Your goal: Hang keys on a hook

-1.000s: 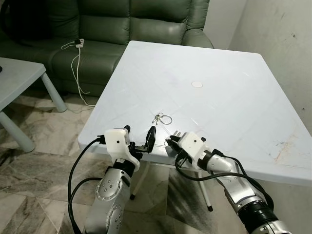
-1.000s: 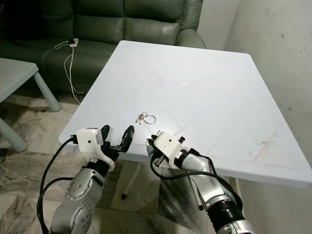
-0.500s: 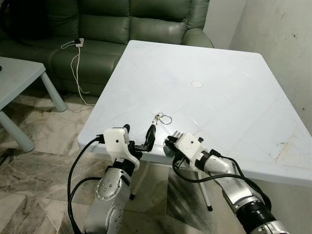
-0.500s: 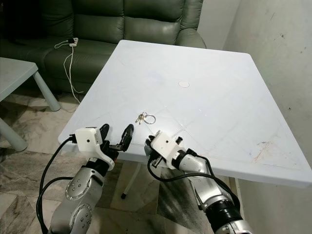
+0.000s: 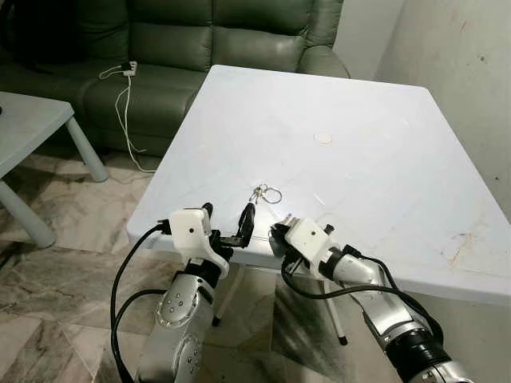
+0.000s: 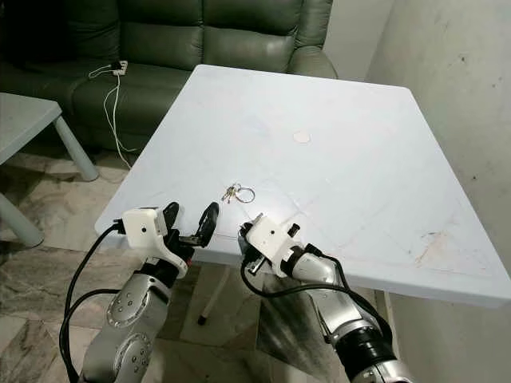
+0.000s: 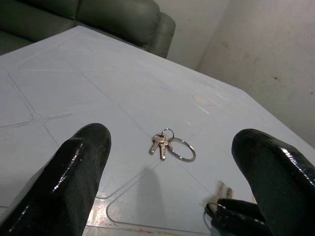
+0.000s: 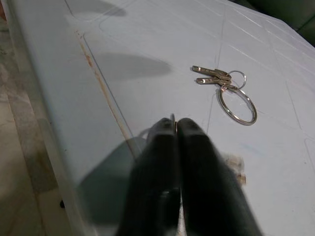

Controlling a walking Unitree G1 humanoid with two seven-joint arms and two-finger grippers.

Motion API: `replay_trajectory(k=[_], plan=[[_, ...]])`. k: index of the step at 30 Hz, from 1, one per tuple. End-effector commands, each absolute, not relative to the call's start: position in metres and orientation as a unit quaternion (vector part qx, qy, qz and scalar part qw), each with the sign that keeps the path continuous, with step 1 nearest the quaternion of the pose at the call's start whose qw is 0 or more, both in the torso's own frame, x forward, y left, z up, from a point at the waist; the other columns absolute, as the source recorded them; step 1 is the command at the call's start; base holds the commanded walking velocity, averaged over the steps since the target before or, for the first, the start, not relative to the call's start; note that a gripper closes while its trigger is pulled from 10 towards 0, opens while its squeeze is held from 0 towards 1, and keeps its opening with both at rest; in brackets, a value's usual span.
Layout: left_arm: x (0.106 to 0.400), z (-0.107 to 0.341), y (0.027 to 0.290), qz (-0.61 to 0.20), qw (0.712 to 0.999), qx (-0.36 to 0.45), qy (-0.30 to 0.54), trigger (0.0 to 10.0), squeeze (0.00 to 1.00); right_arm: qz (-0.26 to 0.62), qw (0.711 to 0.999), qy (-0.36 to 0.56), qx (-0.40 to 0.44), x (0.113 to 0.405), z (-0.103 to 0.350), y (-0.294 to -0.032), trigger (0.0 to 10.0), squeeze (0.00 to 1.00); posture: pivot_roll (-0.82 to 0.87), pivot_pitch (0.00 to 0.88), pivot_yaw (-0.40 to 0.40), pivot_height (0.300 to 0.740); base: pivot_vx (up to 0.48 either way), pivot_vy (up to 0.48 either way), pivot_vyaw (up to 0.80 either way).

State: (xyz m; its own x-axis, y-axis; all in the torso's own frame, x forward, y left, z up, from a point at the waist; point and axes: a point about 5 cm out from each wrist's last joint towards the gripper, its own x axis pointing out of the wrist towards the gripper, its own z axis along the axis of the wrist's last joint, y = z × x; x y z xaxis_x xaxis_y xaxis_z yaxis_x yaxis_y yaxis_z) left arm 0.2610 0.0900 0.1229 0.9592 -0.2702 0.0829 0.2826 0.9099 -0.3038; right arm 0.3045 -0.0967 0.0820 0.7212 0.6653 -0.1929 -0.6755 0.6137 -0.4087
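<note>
A small bunch of keys on a ring (image 5: 266, 193) lies flat on the white table (image 5: 375, 175), close to its near edge. My left gripper (image 5: 229, 217) hovers at that edge just short of the keys, open, and the keys (image 7: 170, 145) show between its two black fingers (image 7: 83, 152). My right gripper (image 5: 275, 234) sits low over the edge to the right of the left one, shut with its fingers (image 8: 177, 132) pressed together and a second set of keys on a ring held between them. In its wrist view the other keys (image 8: 226, 86) lie a short way beyond the fingertips.
A small round disc (image 5: 322, 138) rests mid-table. A green sofa (image 5: 200, 40) with a white charger and cable (image 5: 128, 73) stands behind the table. A low pale table (image 5: 32, 120) is at the left, and a wall (image 5: 463, 64) at the right. Rusty marks (image 5: 463, 247) stain the table's right side.
My right gripper has stayed where it was at the table edge. The left gripper and the keys have stayed put.
</note>
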Motion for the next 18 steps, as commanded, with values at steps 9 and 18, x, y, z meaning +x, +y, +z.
replay_trajectory(k=[9, 18], plan=[[0.265, 0.136, 0.076, -0.149, 0.97, -0.187, -0.039, 10.0, 0.0, 0.357, 0.922, -0.007, -0.151, 0.307, 0.094, -0.101, 0.0, 0.0, 0.03, 0.05, -0.099, 0.74, 0.0, 0.0, 0.0], [0.277, 0.137, 0.088, -0.137, 0.975, -0.172, -0.045, 10.0, 0.0, 0.298, 0.947, -0.098, 0.067, 0.32, 0.134, -0.111, 10.0, 0.0, 0.03, 0.031, -0.089, 0.74, 0.0, 0.0, 0.0]])
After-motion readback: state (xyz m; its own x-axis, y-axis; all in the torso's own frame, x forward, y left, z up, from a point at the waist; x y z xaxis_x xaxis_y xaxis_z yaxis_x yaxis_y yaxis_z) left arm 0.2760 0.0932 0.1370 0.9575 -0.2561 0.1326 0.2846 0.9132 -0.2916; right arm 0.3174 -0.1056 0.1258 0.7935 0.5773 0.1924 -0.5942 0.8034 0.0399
